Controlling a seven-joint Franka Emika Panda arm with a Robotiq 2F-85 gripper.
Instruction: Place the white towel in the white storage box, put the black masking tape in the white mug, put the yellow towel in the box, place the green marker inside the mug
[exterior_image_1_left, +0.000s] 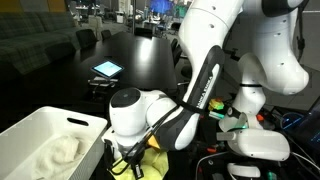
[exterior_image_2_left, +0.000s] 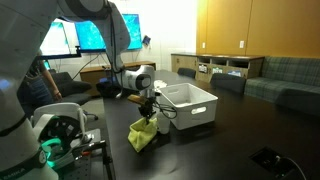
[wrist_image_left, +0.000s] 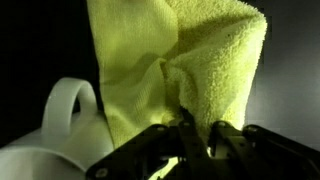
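Closest to the wrist camera, the dark fingers (wrist_image_left: 222, 142) are seen drawn narrowly together on a fold of the yellow towel (wrist_image_left: 170, 65), which is gripped between them and spreads away across the middle of the view. Just beside the cloth, at the lower left of that view, the white mug (wrist_image_left: 55, 125) is seen with its handle turned towards the towel; whether the two touch cannot be told.

In an exterior view the yellow towel (exterior_image_2_left: 142, 136) is shown hanging bunched below the fingers (exterior_image_2_left: 148, 117), over the dark surface (exterior_image_2_left: 240, 140); whether its lower end rests on the surface cannot be told. The white storage box (exterior_image_2_left: 190, 105) is set just beside it, a little further along the surface, open at the top.

In an exterior view the white towel (exterior_image_1_left: 60, 150) is seen lying crumpled inside the box (exterior_image_1_left: 30, 125). Well beyond, a lit tablet (exterior_image_1_left: 107, 69) is propped up at an angle on the surface.
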